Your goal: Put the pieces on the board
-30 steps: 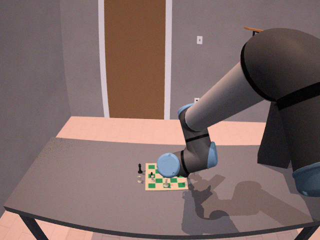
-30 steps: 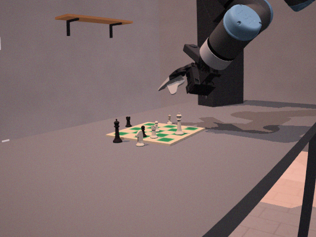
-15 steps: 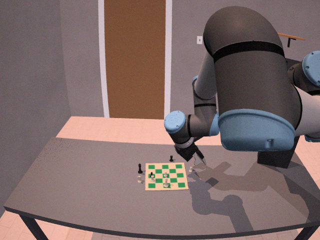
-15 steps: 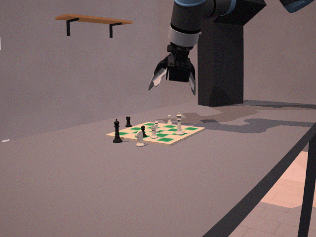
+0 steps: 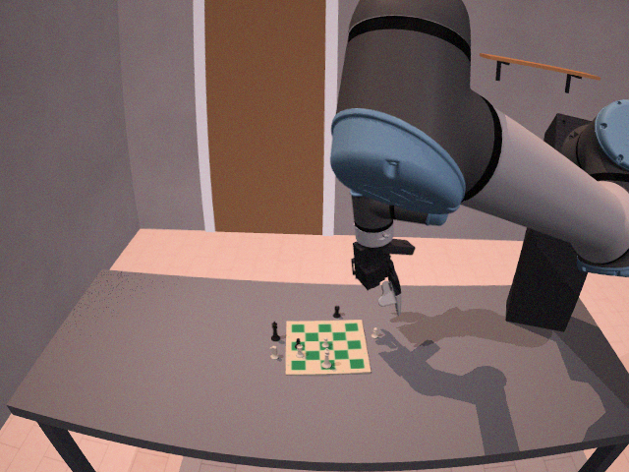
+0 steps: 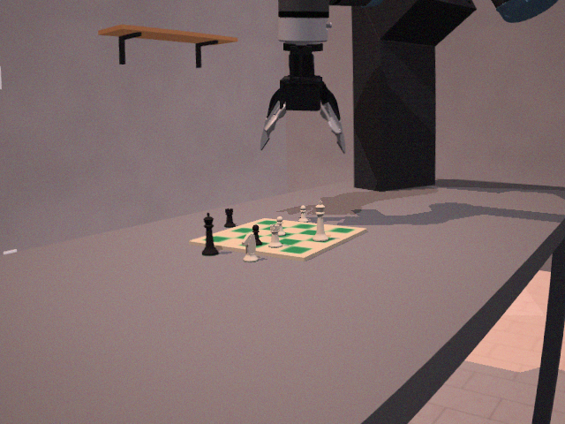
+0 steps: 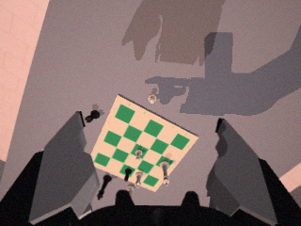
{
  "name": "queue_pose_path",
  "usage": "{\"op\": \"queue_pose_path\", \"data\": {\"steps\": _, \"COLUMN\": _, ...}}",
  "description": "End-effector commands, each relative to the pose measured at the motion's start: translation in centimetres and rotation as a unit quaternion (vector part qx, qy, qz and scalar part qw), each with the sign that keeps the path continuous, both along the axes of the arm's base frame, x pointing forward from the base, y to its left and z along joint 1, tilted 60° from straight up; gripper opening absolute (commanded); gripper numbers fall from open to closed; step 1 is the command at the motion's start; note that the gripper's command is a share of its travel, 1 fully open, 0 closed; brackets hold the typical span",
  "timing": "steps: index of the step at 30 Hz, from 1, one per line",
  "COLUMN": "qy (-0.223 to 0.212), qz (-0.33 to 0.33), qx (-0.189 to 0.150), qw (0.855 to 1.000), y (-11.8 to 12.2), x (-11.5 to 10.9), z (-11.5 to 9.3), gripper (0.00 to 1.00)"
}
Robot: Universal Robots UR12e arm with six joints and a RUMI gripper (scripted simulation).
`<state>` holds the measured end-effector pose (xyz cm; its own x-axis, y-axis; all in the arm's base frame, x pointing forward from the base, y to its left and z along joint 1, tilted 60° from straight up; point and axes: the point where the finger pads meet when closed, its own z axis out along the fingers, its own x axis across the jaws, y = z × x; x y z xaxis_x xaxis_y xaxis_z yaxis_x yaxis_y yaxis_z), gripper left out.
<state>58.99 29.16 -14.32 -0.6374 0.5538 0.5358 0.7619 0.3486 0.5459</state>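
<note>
The gripper (image 6: 302, 147) hangs well above the table (image 6: 137, 329) with its jaws spread wide and nothing between them; open air separates it from every piece below. On the board (image 5: 363, 369), a tall white piece (image 6: 320, 222) stands near two shorter white pieces (image 6: 274, 236) and a black pawn (image 6: 257, 235), crowding that half. The squares along the opposite side carry nothing. Off the board, the black king (image 6: 209, 235) and white knight (image 6: 250, 247) stand close together at one edge. The black rook (image 6: 229, 217) and white pawn (image 6: 303, 213) each stand alone, open all round. The dark pedestal (image 6: 392, 137) rises behind, well apart.
</note>
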Motion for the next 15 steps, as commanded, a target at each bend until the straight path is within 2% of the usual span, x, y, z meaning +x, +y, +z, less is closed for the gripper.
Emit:
{"op": "queue_pose_path", "data": {"steps": 1, "qy": -0.013, "qz": -0.035, "qx": 0.056, "qw": 0.998, "y": -0.94, "x": 0.18, "z": 1.00, "gripper": 1.00}}
{"op": "queue_pose_path", "data": {"steps": 7, "qy": -0.020, "qz": -0.051, "qx": 0.080, "qw": 0.995, "y": -1.50, "x": 0.31, "z": 1.78, "gripper": 1.00}}
{"op": "queue_pose_path", "data": {"steps": 15, "qy": -0.020, "qz": -0.053, "qx": 0.083, "qw": 0.995, "y": -1.57, "x": 0.32, "z": 1.88, "gripper": 1.00}}
